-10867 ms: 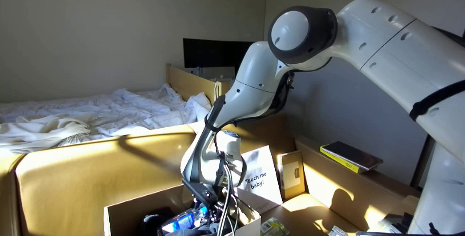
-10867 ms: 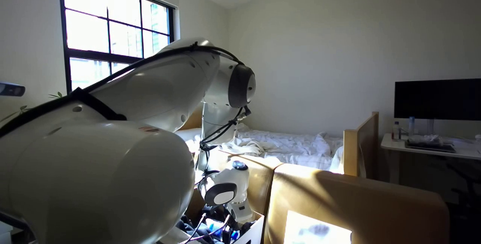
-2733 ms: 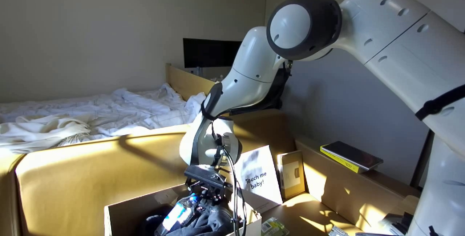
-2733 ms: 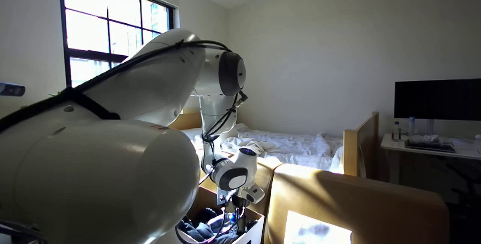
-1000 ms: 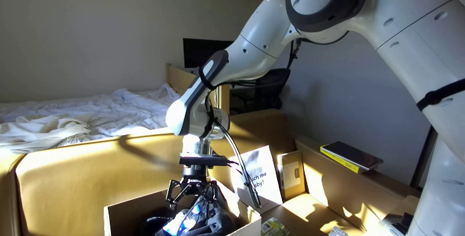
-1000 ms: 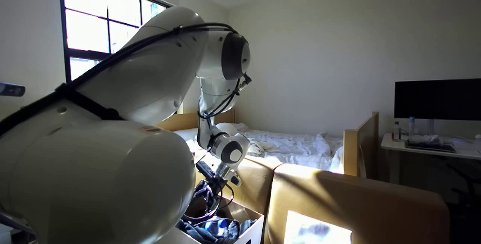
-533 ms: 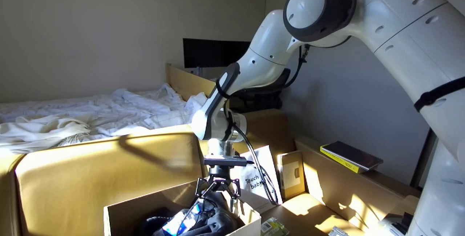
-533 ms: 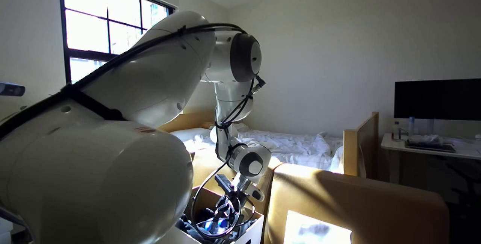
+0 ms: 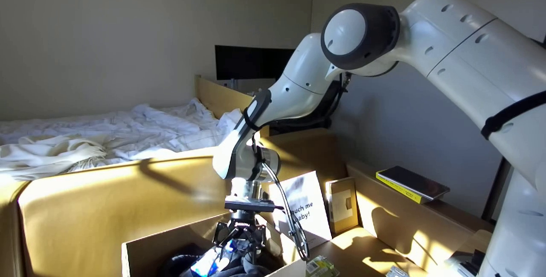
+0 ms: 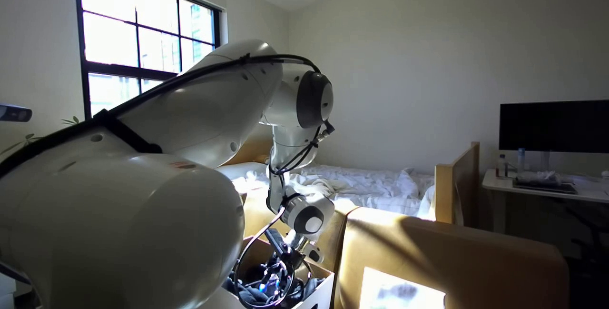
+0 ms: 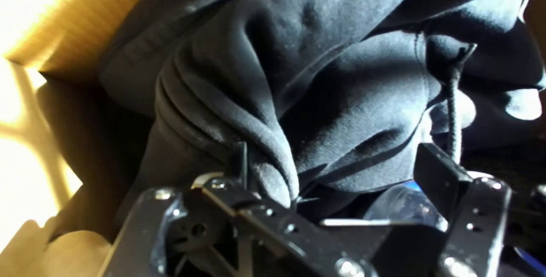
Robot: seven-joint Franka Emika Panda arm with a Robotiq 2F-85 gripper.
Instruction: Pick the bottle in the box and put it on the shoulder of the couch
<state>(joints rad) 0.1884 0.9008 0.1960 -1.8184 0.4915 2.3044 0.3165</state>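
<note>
Moved since half a second ago: your gripper [image 9: 237, 252] stands lower over the box [image 9: 166, 243] and more to the left in this exterior view; the bottle [image 9: 207, 264] seems to lie where it was.
Place of the bottle: inside the box, on the dark cloth [image 11: 358, 97], not lifted.
Fingers: spread well apart; you pinch nothing that can be seen.
Bottle from gripper: in an exterior view, below and to the left, with its upper end just beside the fingers. In the wrist view, a clear bluish part, probably the bottle, shows near the right-hand finger [image 11: 437, 174], away from the middle of the gap. Whether they touch, you cannot tell.
Long axis of the bottle: slanted, rising from lower left toward the gripper in the exterior view.
Coming move, in my judgement: you bring the gap over the bottle and close across this axis, not along it.
Risk in the cloth: you may catch a fold together with the bottle.
Couch [image 9: 106, 208]: placing is not yet begun.
</note>
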